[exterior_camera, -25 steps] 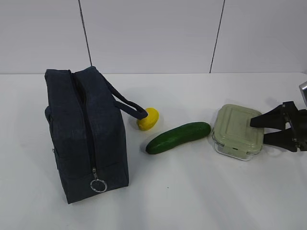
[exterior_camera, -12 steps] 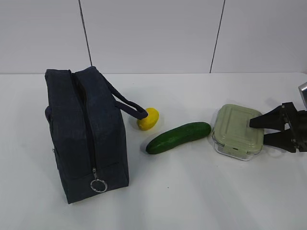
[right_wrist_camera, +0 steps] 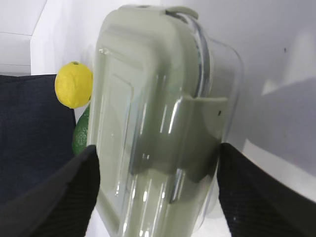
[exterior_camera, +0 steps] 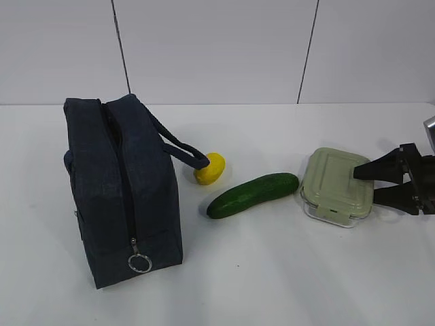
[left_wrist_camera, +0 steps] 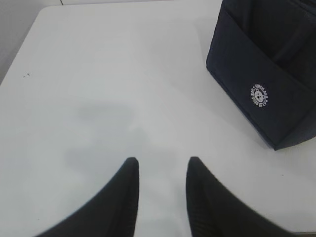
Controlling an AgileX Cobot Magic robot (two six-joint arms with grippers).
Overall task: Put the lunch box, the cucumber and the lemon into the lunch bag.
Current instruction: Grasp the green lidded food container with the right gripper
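The right hand (exterior_camera: 365, 182), fingers spread, straddles the clear glass lunch box with pale green lid (exterior_camera: 336, 185) on the white surface (exterior_camera: 272, 272), not yet clamped. Next: close, lift toward the zipped navy fabric lunch bag (exterior_camera: 122, 190). Left hand (left_wrist_camera: 160, 168) open, idle.

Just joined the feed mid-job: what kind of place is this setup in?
Probably a lab or test bench, not a kitchen: a bare white table against plain white wall panels, with only the lunch bag, cucumber, lemon and lunch box laid out.
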